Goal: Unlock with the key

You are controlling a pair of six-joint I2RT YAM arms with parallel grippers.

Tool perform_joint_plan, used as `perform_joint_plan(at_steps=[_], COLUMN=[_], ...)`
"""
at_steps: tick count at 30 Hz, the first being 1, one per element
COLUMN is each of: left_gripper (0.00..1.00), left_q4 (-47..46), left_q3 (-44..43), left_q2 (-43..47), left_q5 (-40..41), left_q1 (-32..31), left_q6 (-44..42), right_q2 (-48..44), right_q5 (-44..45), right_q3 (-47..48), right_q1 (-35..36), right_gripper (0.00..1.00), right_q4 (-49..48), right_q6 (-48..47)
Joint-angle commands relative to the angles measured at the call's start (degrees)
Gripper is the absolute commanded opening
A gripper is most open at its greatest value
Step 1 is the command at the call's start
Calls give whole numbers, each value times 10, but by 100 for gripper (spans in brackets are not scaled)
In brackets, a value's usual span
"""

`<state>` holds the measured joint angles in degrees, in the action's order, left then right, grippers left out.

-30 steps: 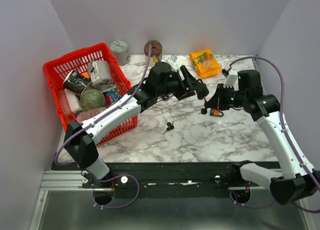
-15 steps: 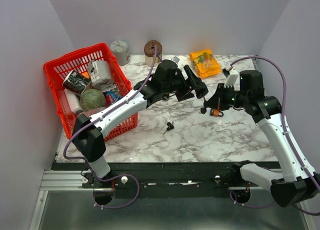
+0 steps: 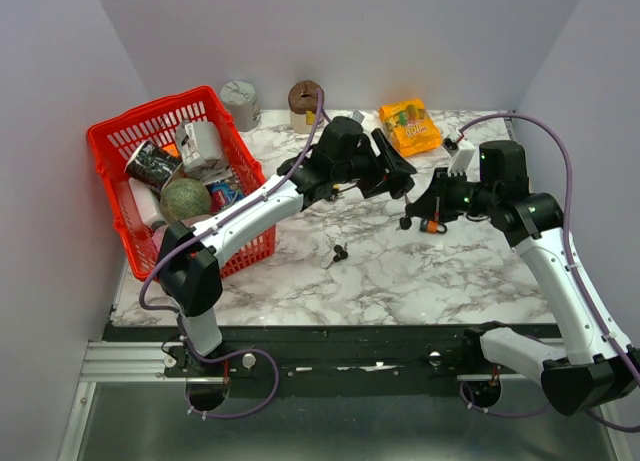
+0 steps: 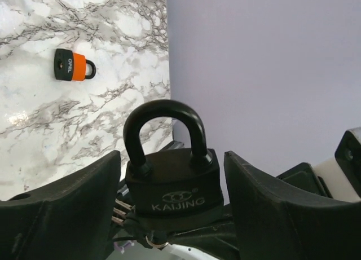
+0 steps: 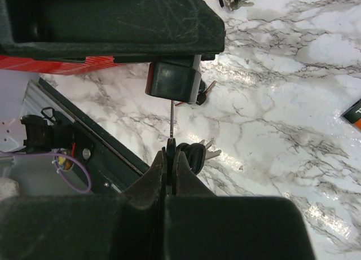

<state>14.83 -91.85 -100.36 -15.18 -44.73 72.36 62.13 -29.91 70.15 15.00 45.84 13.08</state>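
A black KAIJING padlock (image 4: 172,184) stands between the fingers of my left gripper (image 4: 172,209), which is open, with a thin gap on each side of the lock body. My right gripper (image 5: 171,153) is shut on the black head of a key. The key's blade runs straight up into the bottom of the padlock (image 5: 172,82). More keys on the same ring (image 5: 196,154) hang beside my right fingertips. In the top view the left gripper (image 3: 398,176) and right gripper (image 3: 416,209) meet above the middle of the table.
A small orange padlock (image 3: 432,226) lies on the marble under the grippers. A loose bunch of keys (image 3: 338,251) lies nearer the front. A red basket (image 3: 110,131) of items is at the left. An orange snack bag (image 3: 408,126) and two cans (image 3: 240,103) are at the back.
My left arm has swung right toward the right gripper, and its fingers now stand on either side of the padlock. The right gripper has hardly moved.
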Motion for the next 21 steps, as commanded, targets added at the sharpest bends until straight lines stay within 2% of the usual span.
perform_joint_plan(at_steps=[1, 5, 6, 11, 15, 16, 21], left_gripper=[70, 56, 49, 26, 3, 0, 0], left_q4=[-4, -5, -5, -8, -11, -14, -14], left_q3=[-22, -21, -20, -14, -6, -5, -8], left_q2=[-12, -13, -12, -12, -5, -5, -3], left_q5=[8, 6, 5, -1, -4, -4, 1], left_q1=[0, 0, 0, -1, -4, -4, -21], left_q6=[1, -3, -5, -15, -31, -35, -66], right_q2=[-15, -14, -11, 1, 11, 12, 19], right_q5=[-28, -26, -26, -21, -13, -9, -3], right_q3=[5, 8, 9, 21, 33, 33, 46], right_q1=[1, 0, 1, 1, 1, 1, 1], right_gripper=[1, 1, 1, 1, 1, 1, 1], right_q4=[-52, -50, -49, -44, -45, -53, -68], right_q6=[-13, -7, -4, 16, 36, 41, 65])
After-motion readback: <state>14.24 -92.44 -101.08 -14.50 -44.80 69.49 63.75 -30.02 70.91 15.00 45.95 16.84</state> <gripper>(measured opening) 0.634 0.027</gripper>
